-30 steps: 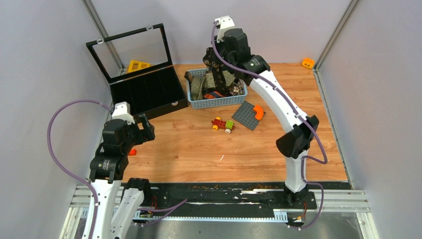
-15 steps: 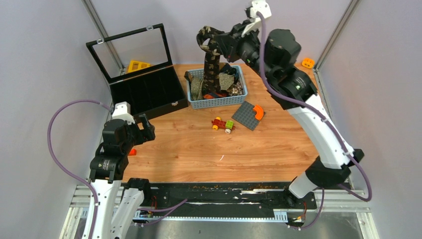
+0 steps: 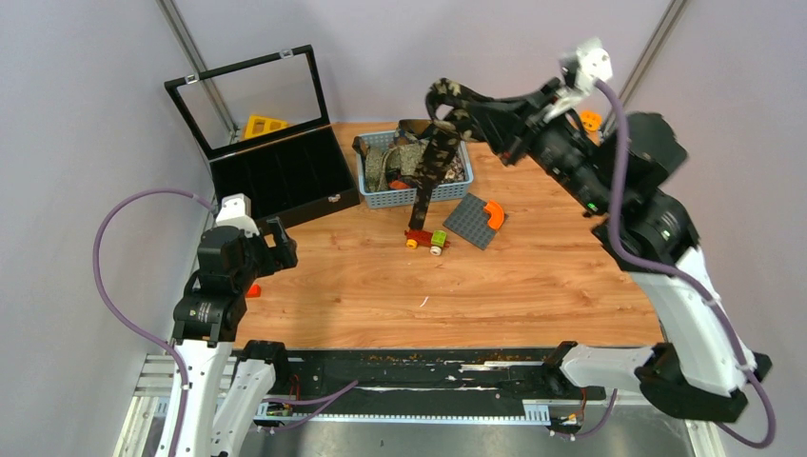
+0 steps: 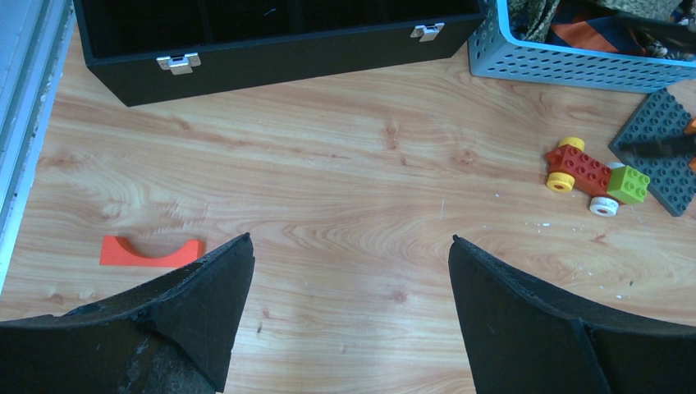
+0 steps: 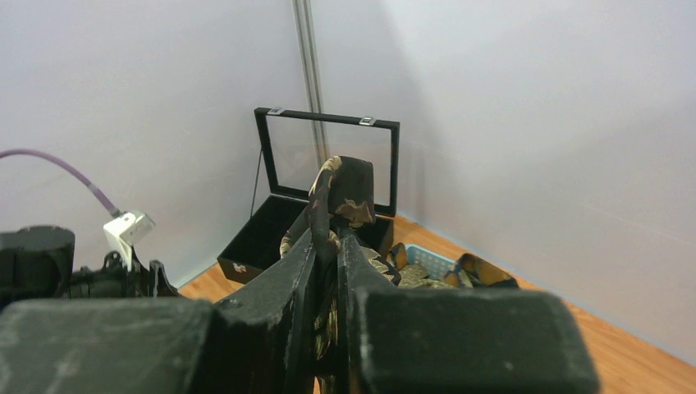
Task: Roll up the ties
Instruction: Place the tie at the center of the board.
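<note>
One raised right arm (image 3: 609, 181) dangles a tie (image 3: 440, 152) from clamped jaws.

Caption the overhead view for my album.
Right fingers hold a dark patterned tie aloft near the blue basket; left fingers open.

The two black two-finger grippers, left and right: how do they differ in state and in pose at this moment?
The left gripper is open and empty; the right gripper is shut on a dark patterned fabric tie. The left gripper sits low over the wooden table; the right gripper is high up, with the tie hanging down from it. Both have black fingers.
</note>
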`<state>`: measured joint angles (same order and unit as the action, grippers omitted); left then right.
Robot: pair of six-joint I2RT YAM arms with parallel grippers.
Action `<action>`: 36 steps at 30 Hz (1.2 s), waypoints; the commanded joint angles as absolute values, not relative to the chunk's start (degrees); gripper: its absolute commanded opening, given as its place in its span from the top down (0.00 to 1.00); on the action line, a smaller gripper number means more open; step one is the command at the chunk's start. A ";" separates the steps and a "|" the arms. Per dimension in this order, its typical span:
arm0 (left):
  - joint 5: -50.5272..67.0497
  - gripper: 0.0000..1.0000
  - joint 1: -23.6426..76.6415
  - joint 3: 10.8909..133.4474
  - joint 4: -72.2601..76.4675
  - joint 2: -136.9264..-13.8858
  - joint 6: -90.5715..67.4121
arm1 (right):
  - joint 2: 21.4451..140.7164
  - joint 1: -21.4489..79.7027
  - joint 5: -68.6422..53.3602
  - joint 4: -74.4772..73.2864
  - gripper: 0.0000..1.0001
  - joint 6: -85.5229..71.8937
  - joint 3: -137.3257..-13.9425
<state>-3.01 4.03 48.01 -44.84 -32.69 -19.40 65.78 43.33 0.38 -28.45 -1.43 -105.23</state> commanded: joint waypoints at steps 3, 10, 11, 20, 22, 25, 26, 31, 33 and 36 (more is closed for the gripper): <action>-2.11 0.05 3.66 47.94 -43.07 -32.93 -19.01 | 54.41 43.46 6.60 -30.17 1.00 8.16 -101.87; -1.87 0.05 3.68 47.99 -43.13 -33.38 -18.98 | 49.28 43.48 12.19 -36.33 1.00 16.24 -104.22; -1.85 0.05 3.66 47.99 -43.14 -33.38 -18.98 | 49.11 43.43 11.72 -37.36 1.00 16.77 -104.18; -1.85 0.05 3.66 47.91 -43.13 -33.02 -18.98 | 57.90 43.47 -20.99 -34.13 1.00 4.61 -83.71; -1.78 0.05 3.60 47.90 -43.07 -32.88 -18.98 | 62.17 43.46 -31.10 -24.58 1.00 -0.77 -75.82; -1.76 0.05 3.63 47.90 -43.01 -32.85 -18.98 | 75.01 43.68 -42.26 -13.39 1.00 -7.67 -71.01; -1.76 0.05 3.61 47.90 -43.03 -32.87 -18.86 | 79.84 43.89 -45.71 -12.11 1.00 -8.47 -71.87; -1.80 0.05 3.68 47.94 -43.06 -32.66 -18.98 | 100.22 47.36 -51.96 -18.14 1.00 -4.76 -84.30; -2.22 0.05 3.61 47.88 -43.01 -32.45 -19.07 | 105.44 48.69 -51.65 -20.49 1.00 -3.45 -88.89; -2.37 0.05 3.66 47.81 -43.06 -32.50 -19.16 | 111.29 49.61 -50.48 -22.17 1.00 -3.88 -92.59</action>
<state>-2.39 4.03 47.99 -44.73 -32.97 -19.40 109.36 47.90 -45.43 -23.05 -4.40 -84.23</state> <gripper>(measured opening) 0.946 0.105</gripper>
